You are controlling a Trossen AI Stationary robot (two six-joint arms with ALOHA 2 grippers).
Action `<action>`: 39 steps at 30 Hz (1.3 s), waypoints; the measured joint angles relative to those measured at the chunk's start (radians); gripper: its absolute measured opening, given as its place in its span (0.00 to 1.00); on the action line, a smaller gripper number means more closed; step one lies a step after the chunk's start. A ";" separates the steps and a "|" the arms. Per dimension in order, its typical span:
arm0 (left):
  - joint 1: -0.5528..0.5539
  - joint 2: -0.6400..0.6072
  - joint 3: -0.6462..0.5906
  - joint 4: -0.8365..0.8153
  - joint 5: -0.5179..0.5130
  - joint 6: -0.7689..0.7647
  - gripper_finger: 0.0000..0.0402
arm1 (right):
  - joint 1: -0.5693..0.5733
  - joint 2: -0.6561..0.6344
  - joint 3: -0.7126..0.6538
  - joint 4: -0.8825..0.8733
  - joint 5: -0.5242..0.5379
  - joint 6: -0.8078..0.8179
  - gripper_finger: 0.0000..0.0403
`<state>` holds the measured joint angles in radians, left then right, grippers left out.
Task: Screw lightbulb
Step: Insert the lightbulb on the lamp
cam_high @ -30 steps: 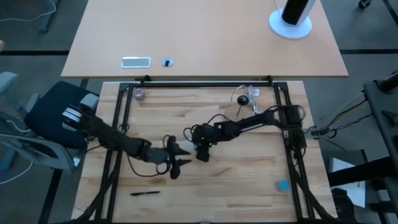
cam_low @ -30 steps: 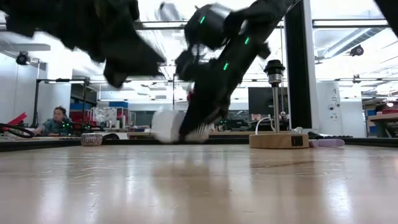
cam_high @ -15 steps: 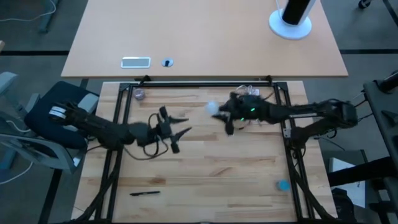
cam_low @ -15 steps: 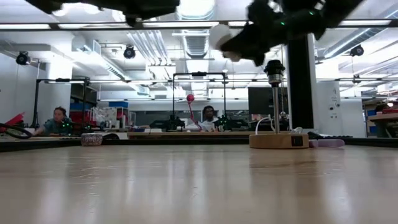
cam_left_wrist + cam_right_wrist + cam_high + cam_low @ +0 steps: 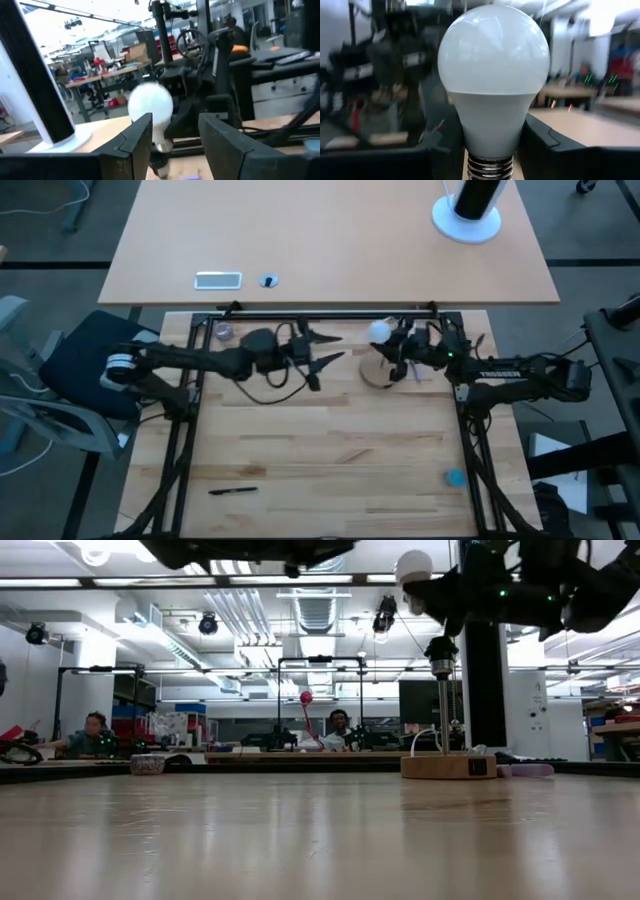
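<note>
The lightbulb (image 5: 494,65), white and frosted with a grey screw end (image 5: 489,169), is up in the air above the round wooden disc (image 5: 376,374) and its black post (image 5: 442,690). My right gripper (image 5: 390,342) is shut on it, reaching in from the table's right. My left gripper (image 5: 322,350) hangs open to the left of the bulb, clear of it. In the left wrist view its two fingers (image 5: 136,142) frame the lightbulb (image 5: 150,107) from a distance. My right gripper pinches the bulb's narrowing neck (image 5: 490,132), just above the screw thread, between its two fingers (image 5: 542,145). The fingers come from the table's right, about level. The round end (image 5: 379,331) sticks out past the fingertips, and the bulb is lifted clear of disc and table.
A black pen (image 5: 232,490) and a small blue thing (image 5: 455,477) lie near the front edge, and a purple thing (image 5: 224,331) sits at the far left. On the table behind stand a white-based black cylinder (image 5: 468,210) and a flat white thing (image 5: 218,279). People sit in the room beyond.
My right gripper has lifted the lightbulb from the table's middle, carried it up toward the far right edge over the wooden disc, and tipped from pointing down to about level. My left gripper has risen and gone toward the far edge, rolling as it went.
</note>
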<state>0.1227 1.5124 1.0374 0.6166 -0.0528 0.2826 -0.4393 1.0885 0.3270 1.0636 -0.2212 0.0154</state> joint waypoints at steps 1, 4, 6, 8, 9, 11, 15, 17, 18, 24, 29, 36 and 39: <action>0.003 0.026 0.034 -0.001 0.001 0.016 0.38 | -0.007 -0.003 -0.003 0.025 0.001 0.001 0.30; 0.017 0.091 0.130 -0.025 0.018 0.062 0.38 | -0.031 -0.009 -0.003 0.026 0.001 0.008 0.30; 0.039 0.123 0.183 -0.058 0.048 0.077 0.38 | -0.041 -0.007 -0.003 0.024 0.001 0.009 0.30; 0.072 0.152 0.224 -0.086 0.102 0.074 0.38 | -0.045 -0.006 -0.006 0.037 0.003 -0.007 0.30; 0.091 0.167 0.243 -0.088 0.143 0.065 0.38 | -0.048 -0.008 -0.012 0.049 0.004 -0.012 0.30; 0.132 0.185 0.265 -0.092 0.241 0.032 0.38 | -0.063 -0.013 -0.029 0.091 0.005 -0.006 0.30; 0.201 0.200 0.287 -0.090 0.308 -0.036 0.38 | -0.113 -0.018 -0.076 0.159 0.011 0.052 0.30; 0.219 0.202 0.274 -0.091 0.308 -0.040 0.38 | -0.134 -0.018 -0.097 0.157 0.014 0.087 0.30; 0.222 0.202 0.266 -0.095 0.309 -0.039 0.38 | -0.142 -0.016 -0.108 0.157 0.014 0.105 0.30; 0.218 0.206 0.251 -0.085 0.358 -0.025 0.38 | -0.149 -0.018 -0.161 0.191 0.065 0.149 0.30; 0.219 0.243 0.272 -0.050 0.364 -0.026 0.38 | -0.149 -0.017 -0.165 0.194 0.067 0.168 0.30; 0.217 0.308 0.354 -0.046 0.422 -0.038 0.38 | -0.148 -0.005 -0.171 0.179 0.067 0.168 0.30; 0.218 0.329 0.393 -0.039 0.430 -0.041 0.38 | -0.148 -0.006 -0.172 0.166 0.066 0.162 0.30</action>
<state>0.3407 1.8417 1.4301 0.5777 0.3775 0.2419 -0.5873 1.0824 0.1551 1.2296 -0.1554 0.1775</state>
